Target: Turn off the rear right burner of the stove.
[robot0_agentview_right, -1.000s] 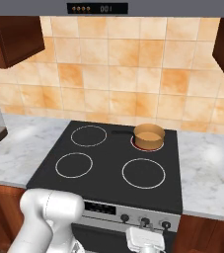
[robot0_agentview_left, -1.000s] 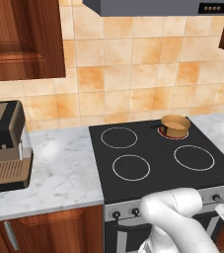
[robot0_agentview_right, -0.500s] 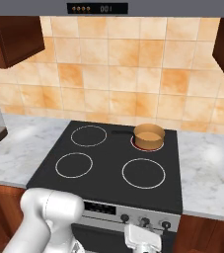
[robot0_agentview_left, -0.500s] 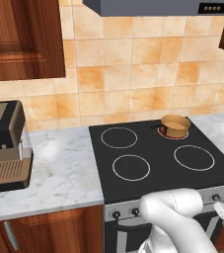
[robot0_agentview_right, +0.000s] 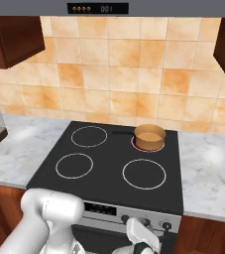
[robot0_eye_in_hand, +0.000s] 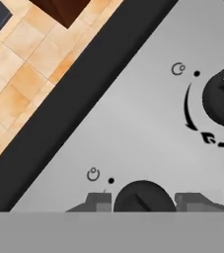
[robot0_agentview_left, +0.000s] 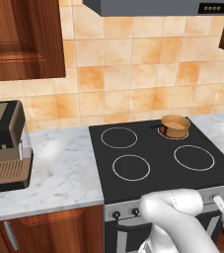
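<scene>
Pot on rear right burner, coffee machine left of stove

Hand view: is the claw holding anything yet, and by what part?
Cannot be told for sure. The claw brackets a dark knob on the stove's silver panel, one fingertip on each side, but contact with the knob's rim isn't visible.

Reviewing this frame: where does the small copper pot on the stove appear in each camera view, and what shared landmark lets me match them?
Left base view: copper pot sits upper right on the stove, over the red-glowing rear right burner.
Right base view: pot right of centre, on the glowing ring.
Hand view: silver knob panel; the pot is outside this framing.
Shared landmark: the orange tile backsplash.
</scene>
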Robot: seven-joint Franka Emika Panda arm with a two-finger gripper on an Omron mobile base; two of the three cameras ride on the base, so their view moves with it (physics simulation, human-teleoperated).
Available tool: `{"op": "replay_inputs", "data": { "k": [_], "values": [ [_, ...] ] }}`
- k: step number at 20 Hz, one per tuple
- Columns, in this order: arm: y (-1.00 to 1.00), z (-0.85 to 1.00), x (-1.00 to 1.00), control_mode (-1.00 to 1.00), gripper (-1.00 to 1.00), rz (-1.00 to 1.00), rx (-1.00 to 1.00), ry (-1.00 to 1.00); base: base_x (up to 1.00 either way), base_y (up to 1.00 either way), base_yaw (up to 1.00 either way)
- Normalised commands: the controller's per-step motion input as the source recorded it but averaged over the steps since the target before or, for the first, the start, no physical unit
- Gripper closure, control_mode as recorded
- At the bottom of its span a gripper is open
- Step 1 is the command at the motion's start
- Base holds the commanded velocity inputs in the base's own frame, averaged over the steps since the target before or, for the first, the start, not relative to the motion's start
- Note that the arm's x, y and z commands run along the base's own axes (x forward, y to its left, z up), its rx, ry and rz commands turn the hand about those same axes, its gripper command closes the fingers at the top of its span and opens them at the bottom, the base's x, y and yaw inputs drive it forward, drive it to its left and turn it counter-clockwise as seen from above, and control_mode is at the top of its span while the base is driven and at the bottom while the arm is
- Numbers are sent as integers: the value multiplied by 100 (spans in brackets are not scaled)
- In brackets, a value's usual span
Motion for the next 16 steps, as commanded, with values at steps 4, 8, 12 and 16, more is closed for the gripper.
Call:
{"op": "replay_inputs", "data": {
  "k": [4,8,12,16],
  "values": [
    [38,4,18,-100,100,-1,20,5,0,0,0],
    [41,0,14,-100,100,0,23,4,0,0,0],
    [42,1,13,-100,100,0,32,2,0,0,0],
    [45,0,7,-100,100,0,40,0,0,0,0]
  ]
}}
